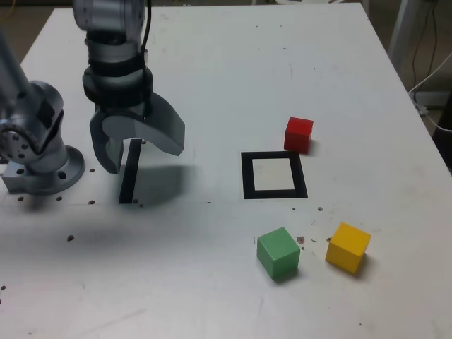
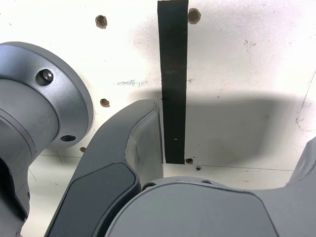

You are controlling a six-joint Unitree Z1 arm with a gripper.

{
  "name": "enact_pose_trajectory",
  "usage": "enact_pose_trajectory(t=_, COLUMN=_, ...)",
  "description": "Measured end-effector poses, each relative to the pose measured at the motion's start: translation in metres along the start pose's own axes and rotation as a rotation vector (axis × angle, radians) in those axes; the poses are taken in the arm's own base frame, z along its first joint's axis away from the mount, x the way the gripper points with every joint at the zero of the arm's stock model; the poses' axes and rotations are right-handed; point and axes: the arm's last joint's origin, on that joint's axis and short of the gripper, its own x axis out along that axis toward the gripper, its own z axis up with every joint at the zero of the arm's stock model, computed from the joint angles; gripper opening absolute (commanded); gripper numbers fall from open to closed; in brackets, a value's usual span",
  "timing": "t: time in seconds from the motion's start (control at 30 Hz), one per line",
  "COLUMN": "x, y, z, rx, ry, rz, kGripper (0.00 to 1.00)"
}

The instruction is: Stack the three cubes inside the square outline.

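- The green cube sits nearest the camera in the exterior view, right of centre on the white table, resting flat and alone.
- The yellow cube lies just to its right in the exterior view, near it but not touching, turned a little askew.
- The square outline, black tape around a pale centre, lies farther back, beyond the green cube; nothing stands inside it.
- The red cube sits just beyond the outline's far right corner in the exterior view, outside the tape, close to it.
- The gripper hangs at the exterior view's left, well apart from all three cubes, pointing down over a straight black strip of tape. Its jaws are spread wide with nothing between them but the strip's far end below.
- In the wrist view the strip runs between the spread fingers, and small dark holes dot the table.
- The arm's round base stands at the exterior view's far left, just beside the gripper.
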Motion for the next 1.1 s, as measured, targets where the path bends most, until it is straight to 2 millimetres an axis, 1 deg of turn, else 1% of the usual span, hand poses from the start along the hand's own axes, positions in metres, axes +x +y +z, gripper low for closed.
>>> enact_pose_trajectory(t=0.37, x=-0.001, y=0.0, z=0.001, rx=0.009, ry=-0.003, rz=0.001, kGripper=1.0)
enact_pose_trajectory(t=0.57, x=0.0, y=0.001, z=0.0, rx=0.182, ry=0.025, rz=0.027, kGripper=1.0)
enact_pose_trajectory(t=0.87, x=-0.007, y=0.0, z=0.017, rx=0.192, ry=-0.042, rz=0.037, kGripper=1.0)
enact_pose_trajectory(t=1.1, x=-0.024, y=-0.002, z=0.041, rx=0.189, ry=-0.124, rz=0.053, kGripper=1.0)
